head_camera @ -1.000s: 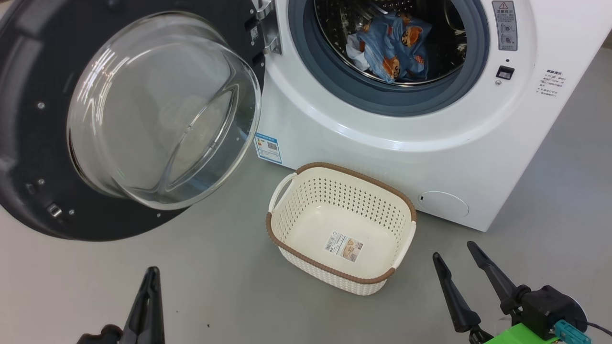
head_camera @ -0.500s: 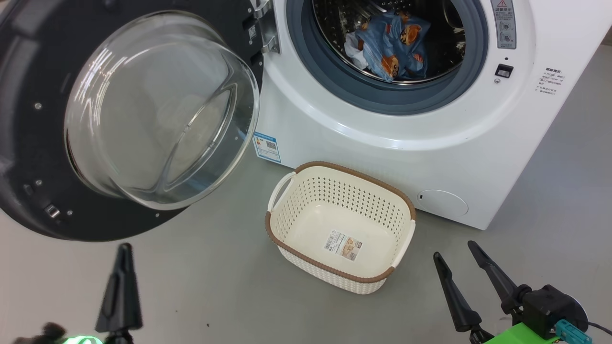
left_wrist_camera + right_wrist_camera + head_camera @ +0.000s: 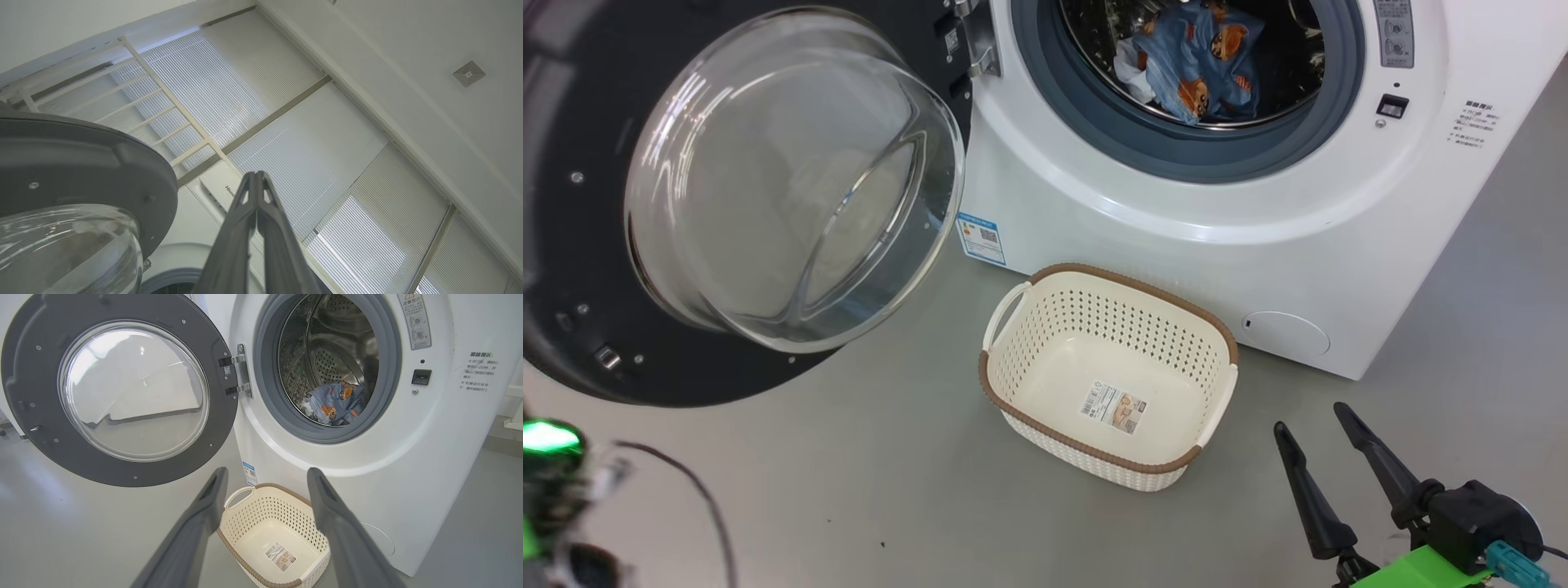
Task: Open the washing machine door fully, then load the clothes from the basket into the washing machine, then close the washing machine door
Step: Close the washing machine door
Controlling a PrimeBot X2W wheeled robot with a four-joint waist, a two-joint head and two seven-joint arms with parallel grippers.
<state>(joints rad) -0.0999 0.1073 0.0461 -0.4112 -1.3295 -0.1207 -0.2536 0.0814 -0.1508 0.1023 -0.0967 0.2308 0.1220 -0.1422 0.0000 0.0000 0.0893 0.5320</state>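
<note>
The left gripper was clamped shut on nothing — fingers pressed together. The right gripper stood spread wide, empty, near the basket — touching nothing.

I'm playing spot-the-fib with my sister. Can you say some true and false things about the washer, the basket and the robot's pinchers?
The right gripper is open. True.
The left gripper is shut. True.
The cream-white perforated plastic basket holds none of the light blue printed clothes. True.
The clothes hang from the right gripper. False: they lie in the steel drum of the white washing machine.
The round black-rimmed glass door is shut. False: the door stands wide open.
</note>
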